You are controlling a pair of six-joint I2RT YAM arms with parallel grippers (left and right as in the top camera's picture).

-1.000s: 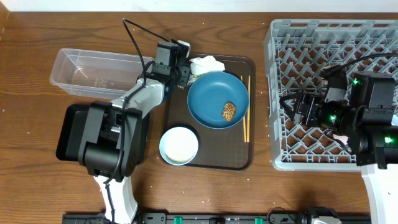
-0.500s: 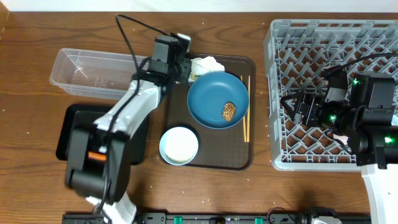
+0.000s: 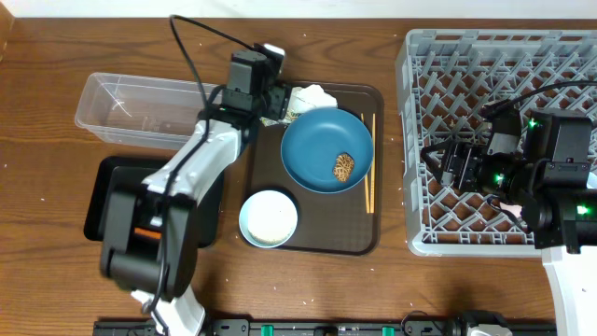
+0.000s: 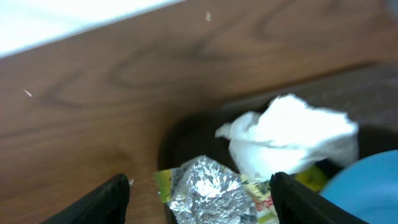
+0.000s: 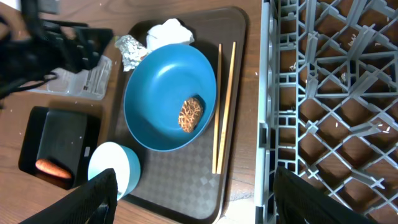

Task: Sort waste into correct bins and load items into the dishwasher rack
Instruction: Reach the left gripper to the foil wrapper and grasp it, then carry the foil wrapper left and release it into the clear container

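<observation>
My left gripper [image 3: 271,97] is open over the back left corner of the brown serving tray, its fingers [image 4: 200,198] on either side of the crumpled foil ball [image 4: 208,188], which lies on a yellow wrapper. The white napkin [image 4: 292,138] lies just beyond it, next to the dark blue plate [image 3: 326,149], which holds the brown food lump [image 3: 344,167]. The chopsticks [image 3: 369,164] lie right of the plate and the white bowl [image 3: 269,217] in front of it. My right gripper [image 3: 444,164] is open and empty over the grey rack [image 3: 504,65]. The cups are out of view.
The clear tub [image 3: 140,107] stands left of the serving tray [image 3: 326,238]. The black tray [image 5: 59,134] is in front of the tub and holds the carrot [image 5: 53,168]. My left arm stretches over the black tray in the overhead view.
My left arm has lifted its elbow and the gripper has risen higher above the tray's back left corner. The right arm has not moved.
</observation>
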